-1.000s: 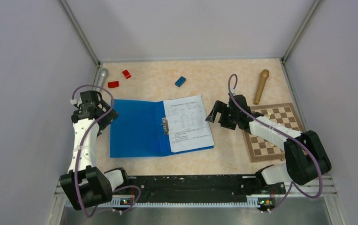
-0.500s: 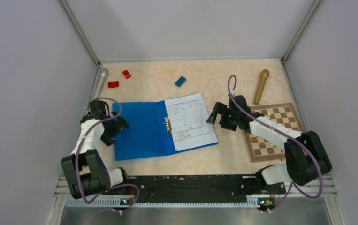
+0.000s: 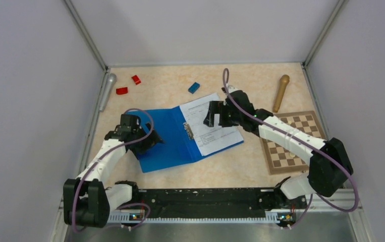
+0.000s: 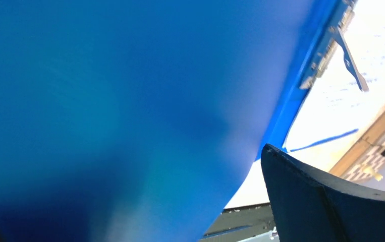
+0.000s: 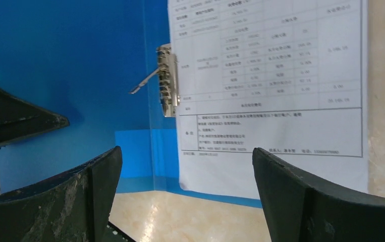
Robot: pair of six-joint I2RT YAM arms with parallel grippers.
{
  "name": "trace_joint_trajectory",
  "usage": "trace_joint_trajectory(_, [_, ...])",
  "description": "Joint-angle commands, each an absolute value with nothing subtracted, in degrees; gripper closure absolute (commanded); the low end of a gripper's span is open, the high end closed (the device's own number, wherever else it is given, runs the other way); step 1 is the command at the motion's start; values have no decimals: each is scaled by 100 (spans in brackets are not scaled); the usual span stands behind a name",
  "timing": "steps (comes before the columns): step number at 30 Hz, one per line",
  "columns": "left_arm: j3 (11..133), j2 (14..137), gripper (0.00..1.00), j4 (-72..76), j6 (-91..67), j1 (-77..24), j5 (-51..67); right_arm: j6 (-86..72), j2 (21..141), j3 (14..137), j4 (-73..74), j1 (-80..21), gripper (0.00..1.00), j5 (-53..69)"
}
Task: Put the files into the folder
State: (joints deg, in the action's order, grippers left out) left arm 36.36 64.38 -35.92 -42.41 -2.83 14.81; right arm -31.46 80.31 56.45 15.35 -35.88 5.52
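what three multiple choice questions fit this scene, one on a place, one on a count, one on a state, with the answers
1. Where do the files lie?
A. on the chessboard
B. on the right half of the folder
C. against the back wall

2. How many red blocks are there?
A. two
B. one
C. four

3. What state is the folder in?
A. shut flat
B. standing on edge
C. lying open, its metal clip showing

Answers:
1. B, the printed sheets rest on the blue panel to the right of the clip.
2. A, two small red pieces sit near the far left corner.
3. C, both blue halves are spread out, with the clip bare along the spine.
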Motion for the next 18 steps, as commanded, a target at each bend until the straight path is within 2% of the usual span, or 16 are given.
trace_joint_trajectory(1, [3722, 5976, 1, -3658, -4461, -578, 1547, -2512, 8408, 6456, 1901, -4277, 1, -205])
trace_joint_trajectory(3, [4041, 5851, 1, -4157, -4253, -575, 1143, -2376, 8674, 6813, 2083, -4562, 2, -388])
trace_joint_trajectory(11, [5230, 5757, 1, -5274, -3935, -548, -781, -2087, 9900, 8246, 2886, -5226, 15, -896])
trace_joint_trajectory(14, [5516, 5694, 1, -5568, -4078, -508, -1599, -2131, 10261, 8569, 3019, -5239, 30, -919])
trace_joint_trajectory(18, [5675, 5396, 1, -5244, -4082, -483, -1659, -2129, 10620, 8935, 3173, -5246, 58, -882])
